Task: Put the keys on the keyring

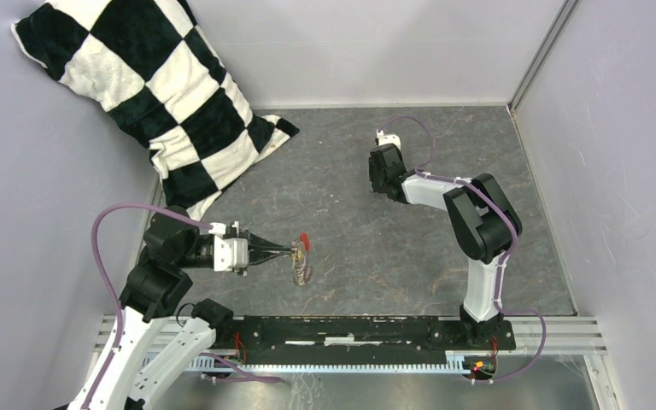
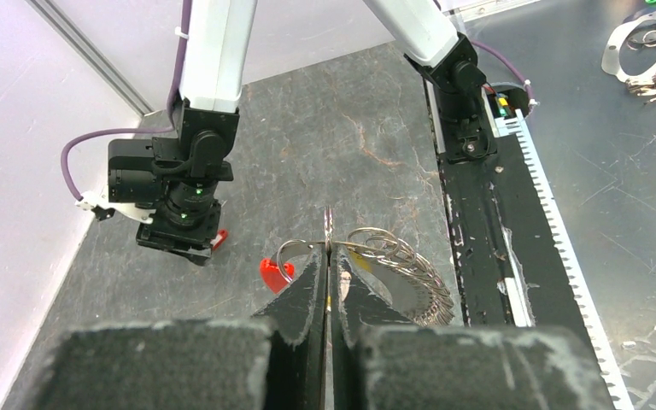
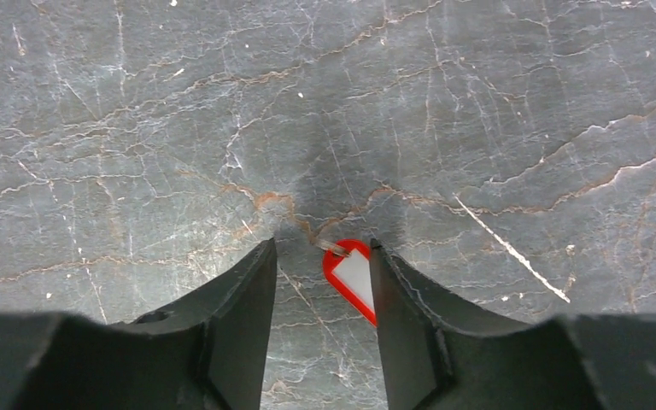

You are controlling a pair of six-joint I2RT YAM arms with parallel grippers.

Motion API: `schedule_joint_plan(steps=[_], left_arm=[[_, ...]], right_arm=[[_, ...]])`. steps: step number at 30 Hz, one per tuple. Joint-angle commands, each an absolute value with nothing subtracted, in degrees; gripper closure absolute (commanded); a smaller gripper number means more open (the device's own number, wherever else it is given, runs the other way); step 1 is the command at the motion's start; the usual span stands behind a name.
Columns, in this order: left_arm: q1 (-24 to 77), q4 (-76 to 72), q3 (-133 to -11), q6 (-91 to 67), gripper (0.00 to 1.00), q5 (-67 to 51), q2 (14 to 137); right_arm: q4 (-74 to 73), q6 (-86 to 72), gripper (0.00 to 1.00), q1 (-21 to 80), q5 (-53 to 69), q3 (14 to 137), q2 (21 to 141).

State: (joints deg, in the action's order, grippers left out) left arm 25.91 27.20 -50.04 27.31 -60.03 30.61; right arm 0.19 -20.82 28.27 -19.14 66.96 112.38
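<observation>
A grey stone-patterned table (image 1: 376, 248) holds a black-and-white checked pillow (image 1: 149, 94) at its far left. Near the pillow's lowest corner, toward the arms' bases, the left gripper (image 2: 328, 256) is clenched on the coil-like metal keyring (image 2: 410, 278). Well to the right of the pillow, the right gripper (image 3: 320, 246) points down, jaws parted either side of a red key (image 3: 352, 278) tag with a white mark, lying flat on the table.

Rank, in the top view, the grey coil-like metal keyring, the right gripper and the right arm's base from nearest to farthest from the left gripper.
1. The grey coil-like metal keyring, just at the tip of the left gripper.
2. The right gripper, farther back and to the right, mid-table.
3. The right arm's base, at the near edge, far right.
</observation>
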Motion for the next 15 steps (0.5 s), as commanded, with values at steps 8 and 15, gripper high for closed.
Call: schedule_joint_plan(steps=[8,15], left_arm=[[26.0,24.8,-50.7,26.4,0.98,-59.7,31.3],[26.1,24.8,-50.3,26.3,0.98,-59.5,29.9]], right_arm=[[5.1,-18.8,0.70,29.3,-6.7,67.2,113.9],[3.5,-15.3,0.76,32.0,1.5,66.4,112.9]])
